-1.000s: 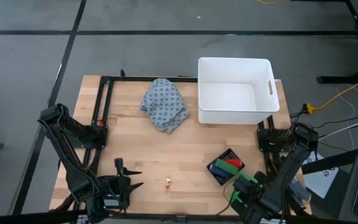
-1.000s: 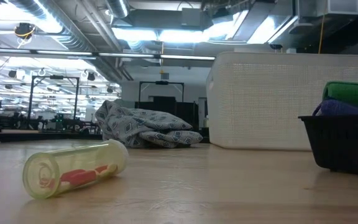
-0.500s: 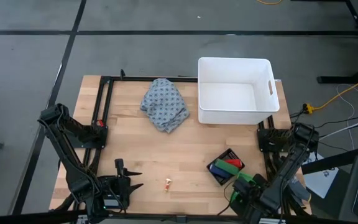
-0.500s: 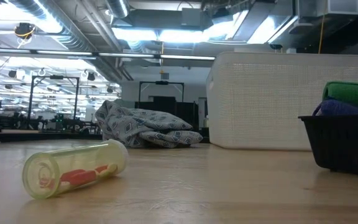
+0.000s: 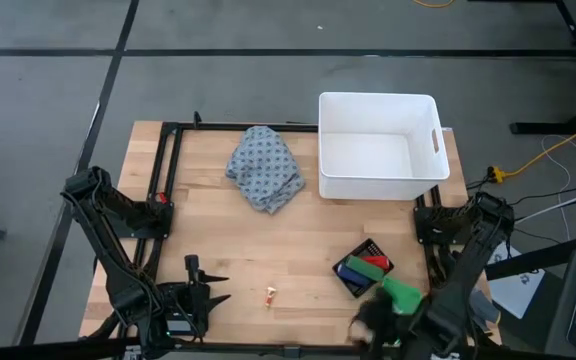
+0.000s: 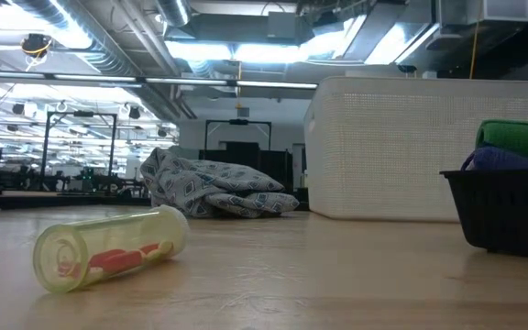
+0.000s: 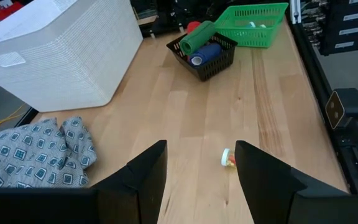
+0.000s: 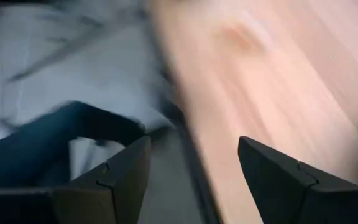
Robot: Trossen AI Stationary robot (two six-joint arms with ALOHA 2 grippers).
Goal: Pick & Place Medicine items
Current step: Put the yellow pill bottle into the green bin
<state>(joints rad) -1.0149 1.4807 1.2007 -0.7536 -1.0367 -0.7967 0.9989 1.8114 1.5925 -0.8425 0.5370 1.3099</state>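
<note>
The tiny orange-and-white tube (image 5: 270,295) lies on its side on the wooden table near the front edge; it also shows in the low view (image 6: 108,249) and the left wrist view (image 7: 229,159). The blue cylinder (image 7: 205,53), green cylinder (image 7: 197,38) and red cylinder (image 7: 193,27) lie in a small black basket (image 5: 352,284). I cannot make out the pale teal vial. My left gripper (image 5: 218,286) is open and empty at the front left, left of the tube. My right gripper (image 5: 366,320) is open and empty at the front right, blurred, near the basket.
A white bin (image 5: 378,145) stands at the back right, and a crumpled patterned cloth (image 5: 265,165) lies at the back centre. A green basket (image 5: 402,294) sits at the front right by the right arm. Bare wood lies between the cloth and the tube.
My right gripper has swung quickly toward the table's left along the near edge, uncovering more of the green basket; its view is blurred with motion. The tube, the baskets and the left arm have kept still.
</note>
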